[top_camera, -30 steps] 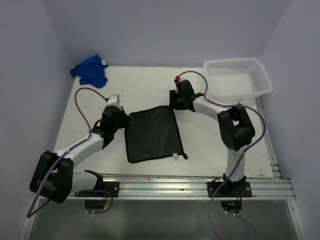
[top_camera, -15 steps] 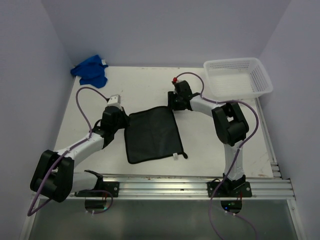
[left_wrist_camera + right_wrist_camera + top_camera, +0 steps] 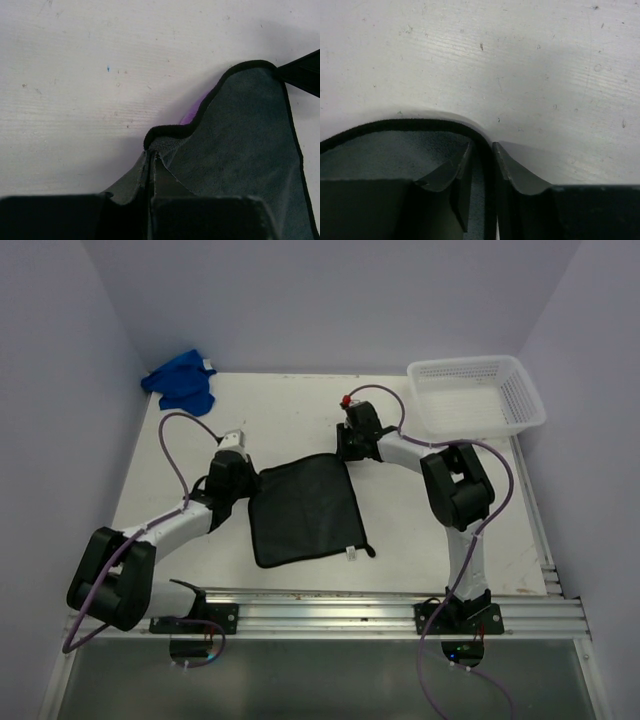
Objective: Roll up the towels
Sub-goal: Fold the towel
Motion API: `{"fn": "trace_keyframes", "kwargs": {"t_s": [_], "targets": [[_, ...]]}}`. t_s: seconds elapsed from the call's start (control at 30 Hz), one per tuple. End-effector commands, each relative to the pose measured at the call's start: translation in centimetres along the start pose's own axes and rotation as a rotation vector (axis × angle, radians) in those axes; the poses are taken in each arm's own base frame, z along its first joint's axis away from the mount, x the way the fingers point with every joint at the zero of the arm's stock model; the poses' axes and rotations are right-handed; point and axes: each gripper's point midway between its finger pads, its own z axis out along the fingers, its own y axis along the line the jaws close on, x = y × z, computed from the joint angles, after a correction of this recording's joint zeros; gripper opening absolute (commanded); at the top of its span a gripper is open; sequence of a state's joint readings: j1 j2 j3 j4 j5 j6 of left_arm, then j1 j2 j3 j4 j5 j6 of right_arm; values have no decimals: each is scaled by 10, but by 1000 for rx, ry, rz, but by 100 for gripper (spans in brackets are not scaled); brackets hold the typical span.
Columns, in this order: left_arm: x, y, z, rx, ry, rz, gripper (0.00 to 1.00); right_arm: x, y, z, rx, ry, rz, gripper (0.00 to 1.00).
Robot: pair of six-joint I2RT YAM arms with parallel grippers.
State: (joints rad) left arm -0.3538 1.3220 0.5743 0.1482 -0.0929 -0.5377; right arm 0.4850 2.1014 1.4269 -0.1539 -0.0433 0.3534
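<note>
The dark purple-black towel (image 3: pixel 305 510) lies spread flat in the middle of the table. My left gripper (image 3: pixel 252 478) is at its far left corner and my right gripper (image 3: pixel 345 453) at its far right corner. In the left wrist view the left gripper (image 3: pixel 150 159) is shut on the bunched, slightly lifted corner of the dark towel (image 3: pixel 240 150). In the right wrist view the right gripper (image 3: pixel 482 148) is closing on the black hem of the dark towel (image 3: pixel 370 150). The bright blue towel (image 3: pixel 180 381) lies crumpled in the table's far left corner.
A white mesh basket (image 3: pixel 520 392) stands at the far right corner. A grey wall runs close behind the table's far edge. A metal rail (image 3: pixel 330 610) with both arm bases runs along the near edge.
Both arms have shifted only slightly: the left wrist a little to the right, the right wrist and elbow a little to the left. The dark towel stays spread in place.
</note>
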Motion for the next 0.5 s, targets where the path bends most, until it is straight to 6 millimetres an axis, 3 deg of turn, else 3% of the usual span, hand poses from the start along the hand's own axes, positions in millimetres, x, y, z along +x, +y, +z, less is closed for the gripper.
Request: {"fn": "trace_keyframes", "kwargs": {"t_s": [0.0,0.2,0.47], "targets": [[-23,-10,4,17,-54,-4,0,28,-5,14,30,81,-32,24],[-25,-11,6,14,-54,-4,0,21,-4,8,35,68,-40,0],[-26,-10,5,5,-54,-7,0,-1,2,-17,35,9,-45,0]]}}
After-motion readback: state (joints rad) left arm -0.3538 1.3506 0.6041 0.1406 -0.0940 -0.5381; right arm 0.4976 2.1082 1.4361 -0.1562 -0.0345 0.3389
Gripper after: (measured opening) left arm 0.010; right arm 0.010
